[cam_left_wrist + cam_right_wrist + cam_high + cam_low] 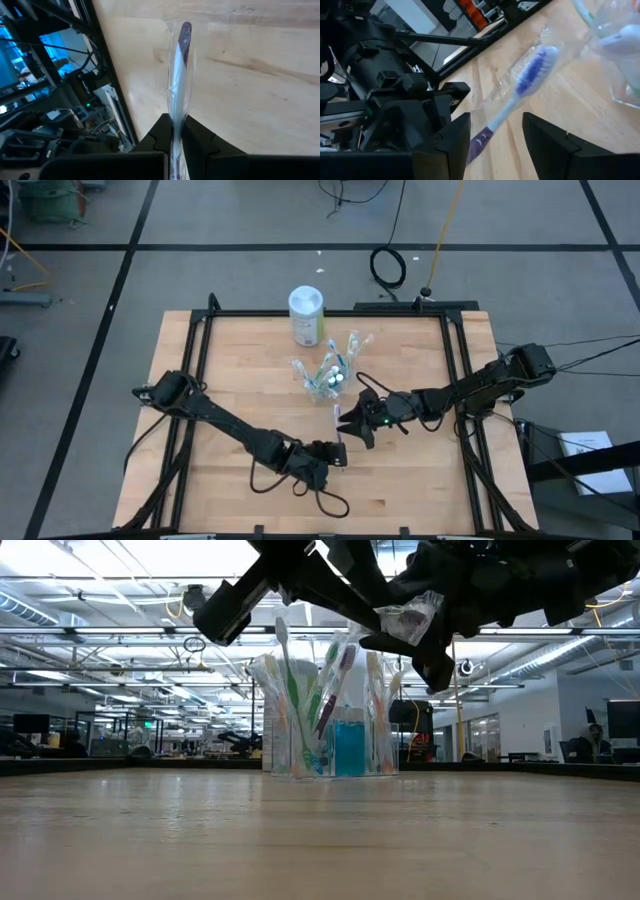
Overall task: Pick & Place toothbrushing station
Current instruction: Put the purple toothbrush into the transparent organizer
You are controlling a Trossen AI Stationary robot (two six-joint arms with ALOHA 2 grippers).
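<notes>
- From my remote station, I see the wooden surface (240, 500) from above, with both arms reaching toward its middle.
- My left end effector (338, 448) sits near the front centre, its fingers (200, 142) clamped on a wrapped toothbrush (179, 85) with a blue-purple head.
- In the left wrist view, that toothbrush juts out from between the fingers in clear film, above bare wood.
- My right end effector (358, 420) hovers just beyond the left one, between it and the cup.
- In the right wrist view, its fingers (547, 142) stand apart, with the same wrapped toothbrush (520, 95) running into the gap between them; I cannot tell whether they touch it.
- The small clear cup (328, 377) stands upright near the surface's centre, just behind the two end effectors.
- The cup holds a spray of pastel-handled toothbrushes (310, 690) in clear wrappers, fanning outward, and small bottles of teal liquid among them.
- A white canister with a green label (306, 315) stands just behind the cup, toward the far edge.
- The low view shows both arms crossing above the cup, with an open office hall beyond.
</notes>
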